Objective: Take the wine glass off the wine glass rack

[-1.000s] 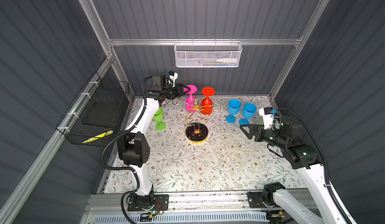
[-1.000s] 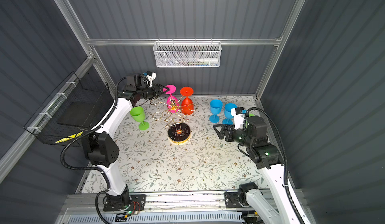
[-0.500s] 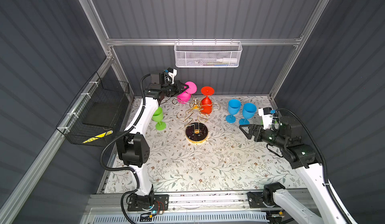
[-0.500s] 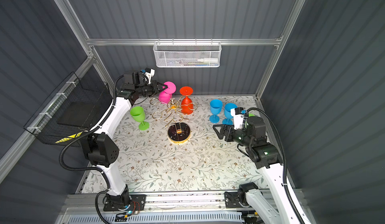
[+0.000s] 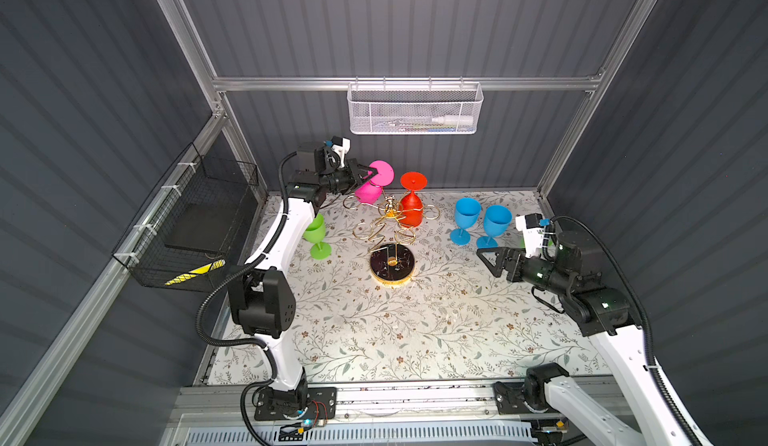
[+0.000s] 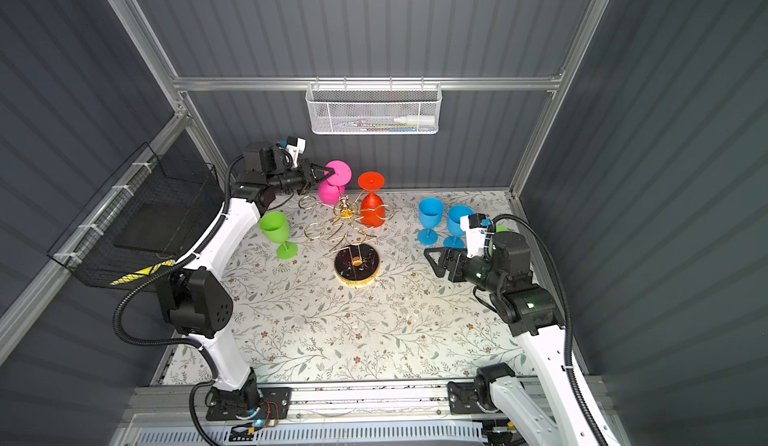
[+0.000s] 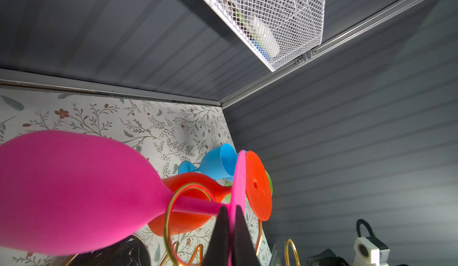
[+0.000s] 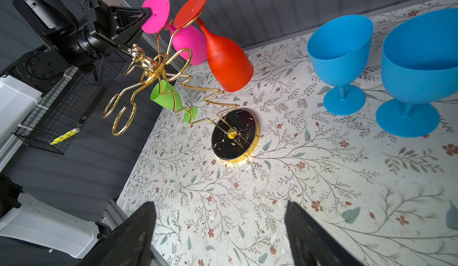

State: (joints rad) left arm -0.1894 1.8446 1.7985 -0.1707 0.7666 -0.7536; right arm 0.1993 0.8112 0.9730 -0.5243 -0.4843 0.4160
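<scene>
The gold wine glass rack (image 5: 392,263) stands mid-table on its round black base (image 8: 234,134). A pink wine glass (image 5: 368,192) hangs upside down and tilted at the rack's back left. Its stem runs through a gold ring (image 7: 171,202). My left gripper (image 5: 371,172) is shut on the rim of its pink foot disc (image 7: 239,178), as the right wrist view also shows (image 8: 146,14). A red wine glass (image 6: 372,211) hangs upside down beside it. My right gripper (image 5: 487,262) hovers open and holds nothing, right of the rack, its fingers (image 8: 138,227) wide apart.
Two blue glasses (image 5: 465,219) (image 5: 494,226) stand upright at the back right, just behind my right gripper. A green glass (image 5: 316,232) stands under the left arm. A white mesh basket (image 5: 413,109) hangs on the back wall, a black wire basket (image 5: 195,224) on the left wall.
My left gripper has shut on the pink glass's foot, and the glass has tilted, its bowl swinging left. The right jaws have widened slightly.
</scene>
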